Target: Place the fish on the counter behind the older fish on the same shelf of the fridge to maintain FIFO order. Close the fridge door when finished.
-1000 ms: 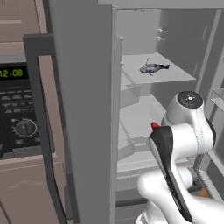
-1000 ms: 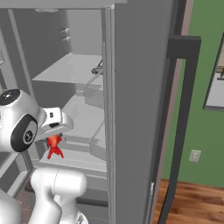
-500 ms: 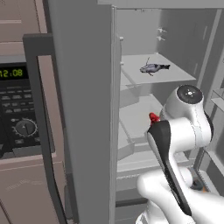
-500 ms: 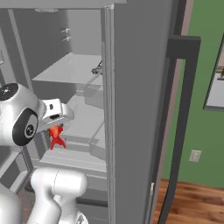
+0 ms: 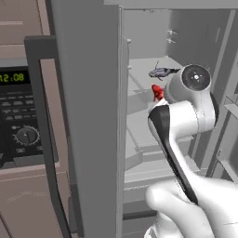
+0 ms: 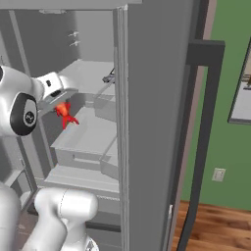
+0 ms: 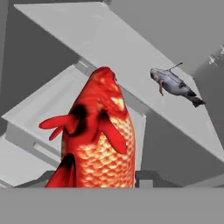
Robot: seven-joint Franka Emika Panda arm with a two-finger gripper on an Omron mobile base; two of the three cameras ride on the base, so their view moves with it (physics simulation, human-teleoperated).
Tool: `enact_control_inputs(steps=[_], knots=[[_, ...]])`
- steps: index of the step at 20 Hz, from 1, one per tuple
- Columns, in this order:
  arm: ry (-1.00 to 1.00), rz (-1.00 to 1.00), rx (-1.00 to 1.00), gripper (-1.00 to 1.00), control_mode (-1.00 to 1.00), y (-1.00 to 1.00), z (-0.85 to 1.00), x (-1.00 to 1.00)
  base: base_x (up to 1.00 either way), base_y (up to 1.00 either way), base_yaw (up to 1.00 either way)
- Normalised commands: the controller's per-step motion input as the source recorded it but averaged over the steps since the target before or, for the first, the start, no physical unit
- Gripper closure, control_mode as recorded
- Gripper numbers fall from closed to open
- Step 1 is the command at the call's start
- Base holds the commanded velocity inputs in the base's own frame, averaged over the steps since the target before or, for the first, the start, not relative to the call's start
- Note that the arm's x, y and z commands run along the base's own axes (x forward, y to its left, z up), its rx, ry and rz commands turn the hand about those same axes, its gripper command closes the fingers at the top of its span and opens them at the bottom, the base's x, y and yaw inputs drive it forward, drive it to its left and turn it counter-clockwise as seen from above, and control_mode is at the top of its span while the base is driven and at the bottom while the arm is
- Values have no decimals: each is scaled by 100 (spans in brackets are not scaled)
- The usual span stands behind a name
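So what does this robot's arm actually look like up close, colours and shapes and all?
The arm is made of smooth, rounded, glossy white segments, thick like pipes. A dark panel runs along one link, and the round joint caps are dark grey with a small centre mark. The end effector is a small, blocky white piece with dark detailing. No loose cables are visible.

The older fish lay on the shelf inside the fridge, and the fish hung below and in front of that shelf, off it.
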Motion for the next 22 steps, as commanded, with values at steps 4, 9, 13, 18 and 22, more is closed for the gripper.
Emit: enact_control_inputs(steps=[4,9,13,18,22], knots=[[-12,16,-4,100,-100,6,24,63,0,0,0],[-2,17,-1,100,-100,27,0,64,0,0,0],[-2,11,-3,100,-100,20,16,59,0,0,0],[-5,1,-10,100,-100,7,37,58,0,0,0],[0,0,-9,100,-100,0,17,60,0,0,0]])
